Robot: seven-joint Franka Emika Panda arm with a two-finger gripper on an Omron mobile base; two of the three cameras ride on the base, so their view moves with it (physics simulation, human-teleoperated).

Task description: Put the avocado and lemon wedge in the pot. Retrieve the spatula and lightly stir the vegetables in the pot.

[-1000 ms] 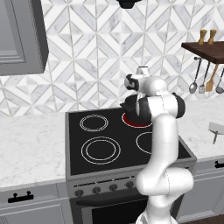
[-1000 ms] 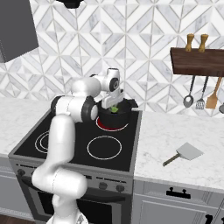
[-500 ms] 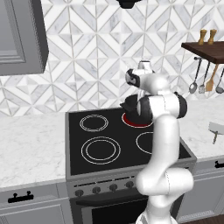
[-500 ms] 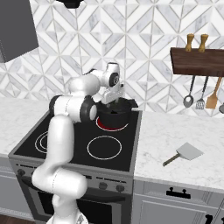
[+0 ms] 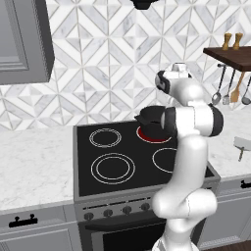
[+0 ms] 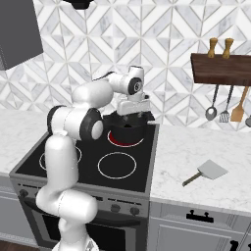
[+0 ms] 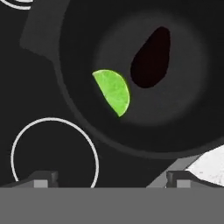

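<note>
The black pot [image 6: 126, 129] sits on the red-glowing back right burner, and it also shows past my arm [image 5: 148, 116]. Seen from the hand, its dark wall [image 7: 76, 48] rings two pieces on the bottom. One is a bright-green lemon wedge [image 7: 113, 91]. Beside it lies a dark, pear-shaped avocado [image 7: 151, 57]. My gripper [image 7: 111, 180] hangs open just above the pot [image 6: 133, 109], with nothing between its fingers. The pale grey spatula [image 6: 206, 172] lies on the counter right of the stove [image 5: 240, 145].
Steel ladles and an orange-brown wooden utensil [image 6: 238, 109] hang under the wall shelf [image 6: 220, 68] at the right. Three other burner rings [image 6: 117, 164] on the black cooktop are bare. A white counter [image 5: 34, 162] runs on both sides of the stove.
The gripper has opened over the pot and let go of the green wedge, which now lies inside. The hand has lifted slightly.
</note>
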